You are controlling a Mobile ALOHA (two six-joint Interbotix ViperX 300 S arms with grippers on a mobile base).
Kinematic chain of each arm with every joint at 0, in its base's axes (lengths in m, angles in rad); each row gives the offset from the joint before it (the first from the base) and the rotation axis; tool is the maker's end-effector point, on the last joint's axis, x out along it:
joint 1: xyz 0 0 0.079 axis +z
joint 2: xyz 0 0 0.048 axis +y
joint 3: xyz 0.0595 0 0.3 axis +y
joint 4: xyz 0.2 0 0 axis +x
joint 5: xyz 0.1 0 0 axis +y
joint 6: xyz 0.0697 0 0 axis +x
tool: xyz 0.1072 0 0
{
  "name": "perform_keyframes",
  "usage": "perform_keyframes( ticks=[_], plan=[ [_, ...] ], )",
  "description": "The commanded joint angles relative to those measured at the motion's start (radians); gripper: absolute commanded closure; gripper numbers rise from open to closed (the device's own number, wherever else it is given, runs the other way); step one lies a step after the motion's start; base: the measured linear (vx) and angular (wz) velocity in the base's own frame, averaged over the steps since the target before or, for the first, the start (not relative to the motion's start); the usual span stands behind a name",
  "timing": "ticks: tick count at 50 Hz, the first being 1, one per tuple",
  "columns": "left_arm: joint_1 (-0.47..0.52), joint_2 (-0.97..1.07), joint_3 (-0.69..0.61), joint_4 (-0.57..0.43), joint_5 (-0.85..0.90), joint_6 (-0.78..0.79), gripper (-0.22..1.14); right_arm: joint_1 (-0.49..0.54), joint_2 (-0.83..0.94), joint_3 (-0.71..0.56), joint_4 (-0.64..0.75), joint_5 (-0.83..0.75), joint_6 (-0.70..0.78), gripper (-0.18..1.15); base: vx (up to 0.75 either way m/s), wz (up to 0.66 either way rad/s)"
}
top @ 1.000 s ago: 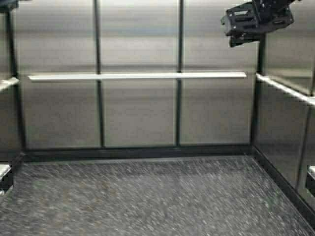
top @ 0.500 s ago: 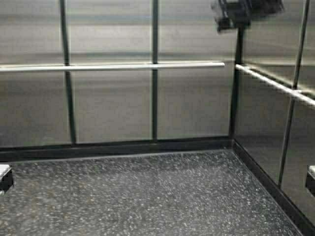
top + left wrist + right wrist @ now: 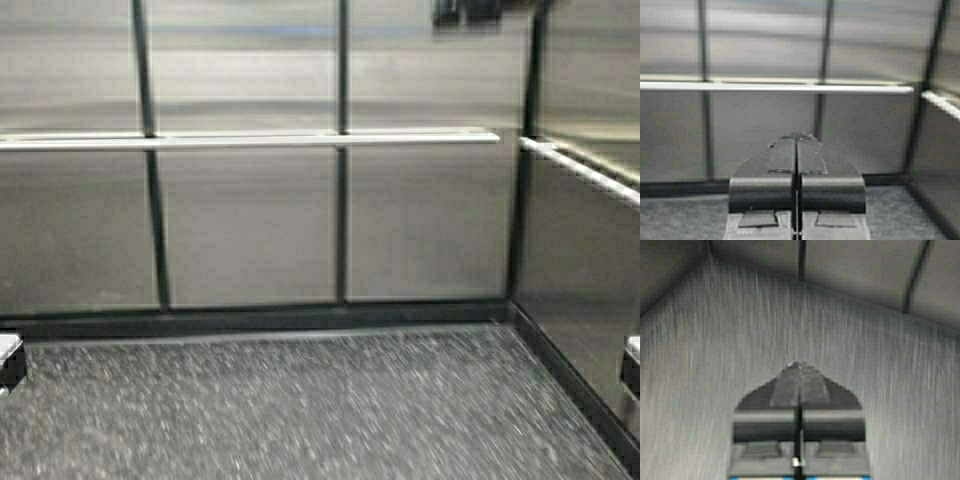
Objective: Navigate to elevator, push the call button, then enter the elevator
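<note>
the robot faces the inside of the elevator (image 3: 250,220), a cabin of brushed stainless-steel panels divided by dark vertical seams. the rear wall fills the high view, with a side wall meeting it at the corner on the right. a pale horizontal metal handrail (image 3: 250,140) runs across the rear wall; a second pale rail (image 3: 580,170) runs along the right side wall, starting near the corner. a dark baseboard strip (image 3: 260,320) runs along the foot of the rear wall. below it lies the dark speckled floor (image 3: 300,410), which extends to the lower edge of the view.

the left claw (image 3: 796,142) is seen in its wrist view pointing toward the rear wall, below the handrail line. its two black fingers are pressed together with only a thin seam between them, and it holds nothing.

the right claw (image 3: 799,371) is seen in its wrist view pointing only slightly down, over the speckled floor near a wall corner. its fingers are likewise pressed together and hold nothing. a dark part of the right arm (image 3: 468,11) shows at the top edge of the high view, in front of the rear wall panels.
</note>
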Motion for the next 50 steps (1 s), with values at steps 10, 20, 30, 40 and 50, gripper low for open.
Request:
perform_keyframes(
  ticks=[10,20,30,40,50],
  plan=[
    [0.0,0.066,-0.037,0.0,0.0,-0.011,0.89,-0.048,-0.043,0.029,0.006,0.018,0.009,0.92,0.41,-0.1],
    [-0.011,0.026,0.008,-0.008,0.011,-0.034,0.89,-0.048,-0.018,0.084,0.006,0.029,0.003,0.92,0.47,-0.16],
    [-0.012,0.006,0.012,-0.008,0.009,-0.021,0.89,-0.035,-0.011,0.043,0.006,0.008,0.012,0.92,0.4,-0.1],
    [-0.012,0.109,-0.003,-0.008,0.006,-0.023,0.89,-0.028,-0.003,0.017,0.008,-0.014,0.014,0.92,0.37,0.14],
    [-0.012,0.172,-0.026,-0.003,-0.025,-0.018,0.89,-0.023,-0.003,0.018,0.008,-0.017,0.012,0.92,0.32,0.36]
  ],
)
